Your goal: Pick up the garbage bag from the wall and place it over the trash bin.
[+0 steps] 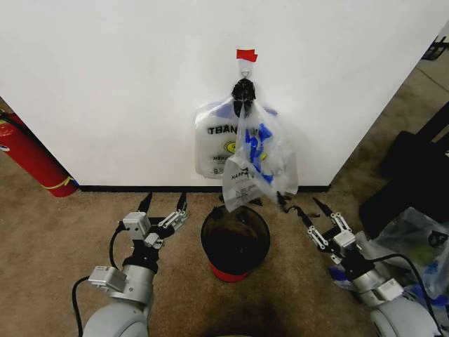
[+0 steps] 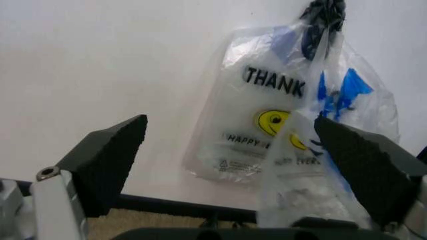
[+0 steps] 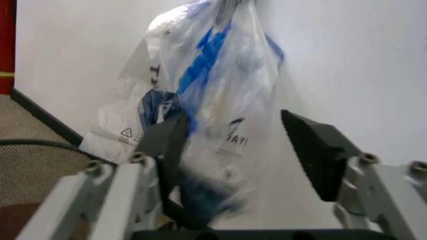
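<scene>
Both jaws stand spread with nothing between them. Working left to right: my left gripper (image 1: 163, 202) sits low over the carpet, just left of the trash bin (image 1: 235, 241), its fingertips aimed up at the wall (image 1: 112, 84). In its wrist view the black pads (image 2: 110, 160) frame the garbage bag (image 2: 267, 125), which hangs flat against the wall with the "THANK" lettering and the yellow smiley facing me. The bag is bunched at a dark knot (image 1: 243, 93) on the hook under the red tape strip (image 1: 246, 55), and its lower edge dangles just above the bin's rim. My right gripper (image 1: 298, 203) is in motion right of the bin, near the bag's lower right corner.

The step in hand, as I judge it, is the reach for the bag. There seem to be two layers of plastic hung together, though I can't tell through the film whether they are separate bags. I'd pinch high, close under the knot, so the film lifts off the hook without stretching, and keep the second gripper free to open the mouth over the bin.
</scene>
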### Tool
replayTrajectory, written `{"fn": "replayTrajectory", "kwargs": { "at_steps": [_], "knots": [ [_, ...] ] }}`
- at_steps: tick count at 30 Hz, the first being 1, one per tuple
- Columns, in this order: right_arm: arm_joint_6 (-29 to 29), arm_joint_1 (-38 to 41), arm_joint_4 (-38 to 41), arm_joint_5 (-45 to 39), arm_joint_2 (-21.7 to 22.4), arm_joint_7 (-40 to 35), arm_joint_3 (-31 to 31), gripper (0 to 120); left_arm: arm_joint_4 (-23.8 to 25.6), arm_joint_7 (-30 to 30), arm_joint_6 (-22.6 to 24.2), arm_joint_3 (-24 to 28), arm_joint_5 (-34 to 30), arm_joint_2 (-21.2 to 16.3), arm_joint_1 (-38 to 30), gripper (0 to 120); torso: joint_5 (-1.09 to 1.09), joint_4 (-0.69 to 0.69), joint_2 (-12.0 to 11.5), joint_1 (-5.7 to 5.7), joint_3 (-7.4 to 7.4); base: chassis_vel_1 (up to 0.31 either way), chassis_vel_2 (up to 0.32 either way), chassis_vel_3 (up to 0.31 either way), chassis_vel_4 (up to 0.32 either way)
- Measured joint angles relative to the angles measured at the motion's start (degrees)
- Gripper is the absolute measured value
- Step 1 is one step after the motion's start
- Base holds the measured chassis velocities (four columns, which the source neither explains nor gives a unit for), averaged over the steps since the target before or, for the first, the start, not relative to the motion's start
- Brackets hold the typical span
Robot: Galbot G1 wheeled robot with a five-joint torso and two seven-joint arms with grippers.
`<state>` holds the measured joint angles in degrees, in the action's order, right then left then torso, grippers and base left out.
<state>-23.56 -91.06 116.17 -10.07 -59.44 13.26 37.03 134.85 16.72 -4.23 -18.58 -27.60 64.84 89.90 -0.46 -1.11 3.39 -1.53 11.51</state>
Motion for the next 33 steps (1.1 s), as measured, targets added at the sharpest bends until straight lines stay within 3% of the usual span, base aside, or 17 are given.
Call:
{"fn": "replayTrajectory", "kwargs": {
  "at_steps": [5,7,11,17,19,22,24,28,33],
  "knots": [
    [4.3,3.4,1.1,-0.9,1.6,-4.3,-2.6,75,0.0,0.0,-0.3,-0.1,0.3,0.0,0.7,99,0.01,0.06,0.0,0.0,0.0,0.0,0.0,0.0,0.0],
    [6.5,4.9,1.5,-0.9,2.8,-6.3,-4.6,84,-0.2,0.0,-0.3,0.3,0.4,-0.2,0.3,99,0.0,-0.02,0.0,0.0,0.0,0.0,0.0,0.0,0.0],
    [9.3,8.2,1.2,-1.3,5.2,-7.0,-7.9,97,-0.3,0.0,-0.3,0.6,0.4,-0.2,0.1,99,0.0,-0.01,0.0,0.0,0.0,0.0,0.0,0.0,0.0],
    [12.7,17.5,-0.4,-8.6,8.6,-7.6,-17.7,100,-0.4,0.1,-0.3,0.4,0.4,0.1,0.5,99,0.01,0.01,0.0,0.0,0.01,0.0,0.0,0.0,0.0],
    [14.3,24.3,-1.8,-12.7,8.7,-7.7,-24.1,100,-0.5,0.1,-0.3,0.3,0.6,0.6,0.6,99,-0.01,0.02,0.0,0.0,0.01,0.0,0.0,0.0,0.0],
    [16.6,32.1,-4.3,-16.4,6.6,-9.0,-32.2,100,-0.8,0.2,-0.3,0.1,0.8,0.9,0.8,99,-0.01,0.02,0.0,0.0,0.01,0.0,0.0,0.0,0.0],
    [17.1,33.4,-5.0,-16.8,5.9,-9.4,-33.9,100,-0.9,0.2,-0.4,0.0,0.8,0.9,0.9,99,-0.01,0.01,0.0,0.0,0.01,0.0,0.0,0.0,0.0],
    [19.9,40.6,-9.5,-18.4,0.4,-13.6,-42.0,100,-1.3,0.2,-0.7,-0.6,0.7,1.2,1.0,99,-0.02,0.01,0.0,0.0,0.01,0.0,0.0,0.0,0.0],
    [22.2,45.3,-13.0,-20.6,-3.7,-19.0,-45.5,100,-1.6,0.1,-1.1,-1.0,0.6,1.3,1.2,99,-0.02,0.0,0.0,0.0,0.01,0.0,0.0,0.0,0.0]
  ]
}}
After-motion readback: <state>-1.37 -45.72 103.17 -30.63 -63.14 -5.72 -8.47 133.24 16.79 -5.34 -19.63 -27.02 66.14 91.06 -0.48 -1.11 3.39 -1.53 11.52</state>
